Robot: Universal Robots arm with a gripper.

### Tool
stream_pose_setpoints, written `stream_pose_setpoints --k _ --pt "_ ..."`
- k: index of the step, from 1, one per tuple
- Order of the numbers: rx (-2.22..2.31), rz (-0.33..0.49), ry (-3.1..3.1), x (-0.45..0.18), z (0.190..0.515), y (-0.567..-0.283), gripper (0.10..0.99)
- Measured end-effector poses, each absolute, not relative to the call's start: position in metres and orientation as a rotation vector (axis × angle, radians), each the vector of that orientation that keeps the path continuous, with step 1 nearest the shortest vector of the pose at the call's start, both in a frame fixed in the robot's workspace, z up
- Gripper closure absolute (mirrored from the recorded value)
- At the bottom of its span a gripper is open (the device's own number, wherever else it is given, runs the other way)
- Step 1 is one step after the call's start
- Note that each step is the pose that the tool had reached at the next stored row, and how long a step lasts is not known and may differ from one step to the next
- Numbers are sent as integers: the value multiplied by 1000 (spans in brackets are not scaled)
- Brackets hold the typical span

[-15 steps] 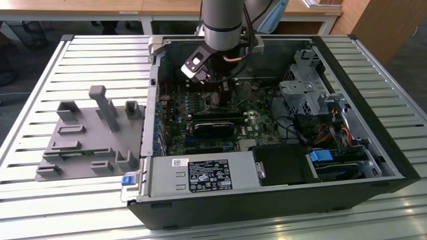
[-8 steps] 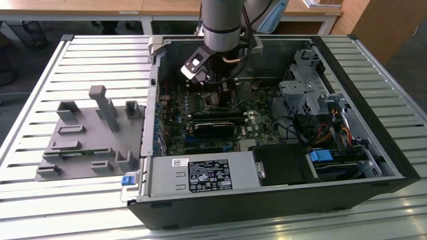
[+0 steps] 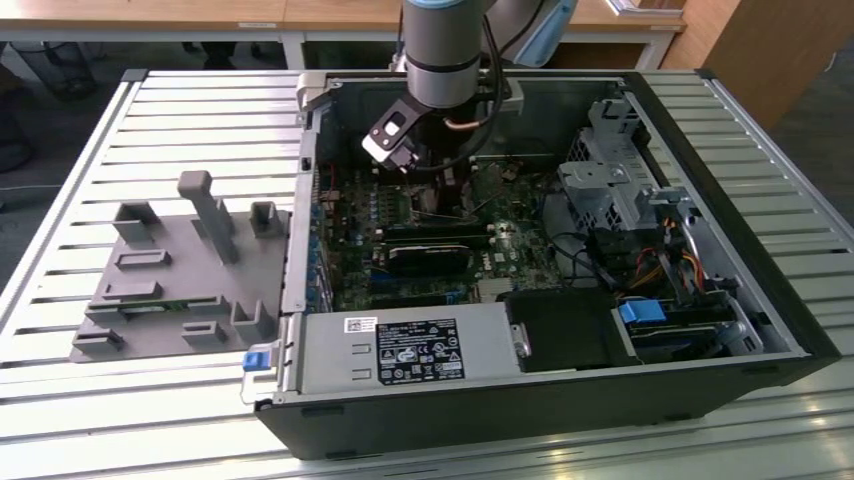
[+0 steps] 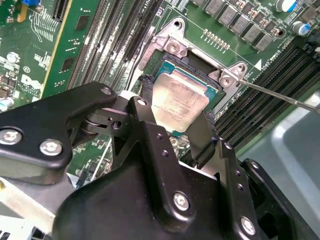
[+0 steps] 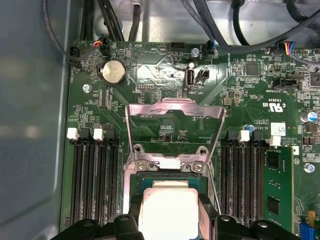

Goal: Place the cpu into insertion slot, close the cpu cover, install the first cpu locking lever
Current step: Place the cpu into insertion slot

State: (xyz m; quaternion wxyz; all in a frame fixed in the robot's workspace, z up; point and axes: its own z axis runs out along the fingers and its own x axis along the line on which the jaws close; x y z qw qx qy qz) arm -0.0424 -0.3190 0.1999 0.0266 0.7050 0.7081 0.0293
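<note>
The first step is judged to be in hand, not finished; the cpu is clamped at two opposite edges between the fingers of the hand, and it is seen right at the insertion slot, inside the slot's silver rim; whether it is fully seated cannot be told. The cpu cover is tipped up and back on its hinge, on the far side of the slot from the hand, so closing it is judged as not yet done; the locking lever is seen as a thin rod standing free to one side of the slot, so it is judged not yet latched.

The slot is set in the green motherboard, flanked on both sides by long black memory slots; a round coin battery is mounted beyond the cover. The board is housed in an open black computer case, laid on its side on a slatted metal counter; a power supply, a drive cage and bundled cables are also held in the case. A grey moulded fixture with posts and pockets is set on the counter, at the exterior view's left of the case.
</note>
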Motion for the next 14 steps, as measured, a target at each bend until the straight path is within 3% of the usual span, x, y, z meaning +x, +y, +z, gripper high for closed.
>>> stream_pose_setpoints --k 14 --pt "2188 90 2177 -42 196 -319 557"
